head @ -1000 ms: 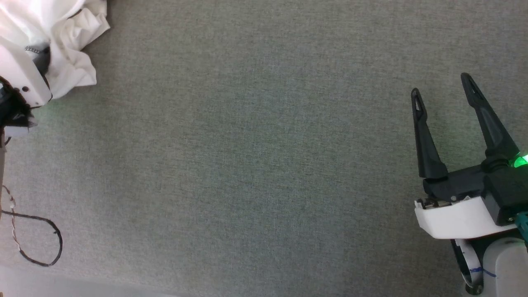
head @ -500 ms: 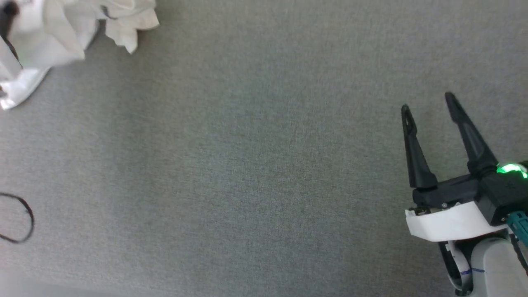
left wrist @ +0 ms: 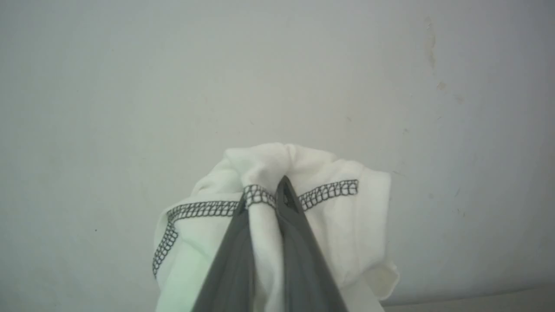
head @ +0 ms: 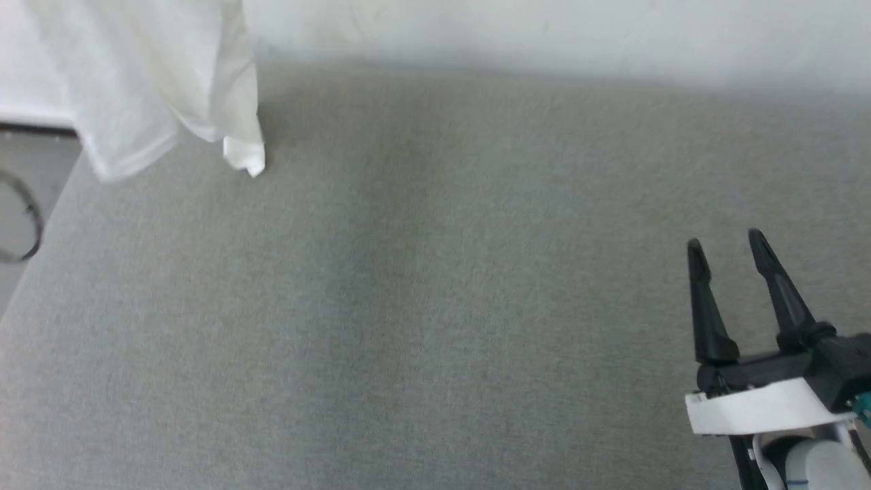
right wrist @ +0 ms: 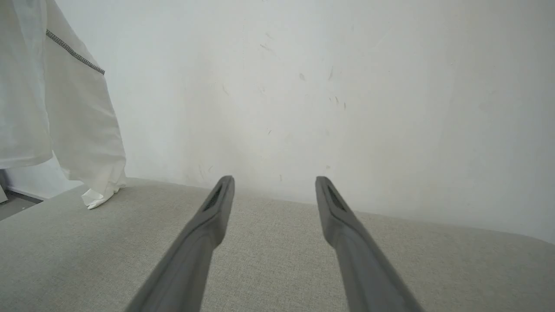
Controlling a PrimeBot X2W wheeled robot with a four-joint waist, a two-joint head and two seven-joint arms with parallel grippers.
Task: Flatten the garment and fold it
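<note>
Brightly and softly lit all over. Shaded faintly on the grey fabric surface (head: 435, 286) far ahead of the right gripper (head: 725, 239), at the foot of the wall (head: 544, 27). Washed out and smeared by motion blur on the garment (head: 136, 82), well to that gripper's left. Sharp on the zigzag stitching (left wrist: 329, 189) at the tips of the left gripper (left wrist: 263, 193); soft on the fingers (left wrist: 234, 260) nearer the lens, green-tinged on the cloth left of them.

place: bare indoor rm, type unclear | grey fabric surface (head: 435, 306) | scuffed white wall (right wrist: 347, 86) behind
</note>
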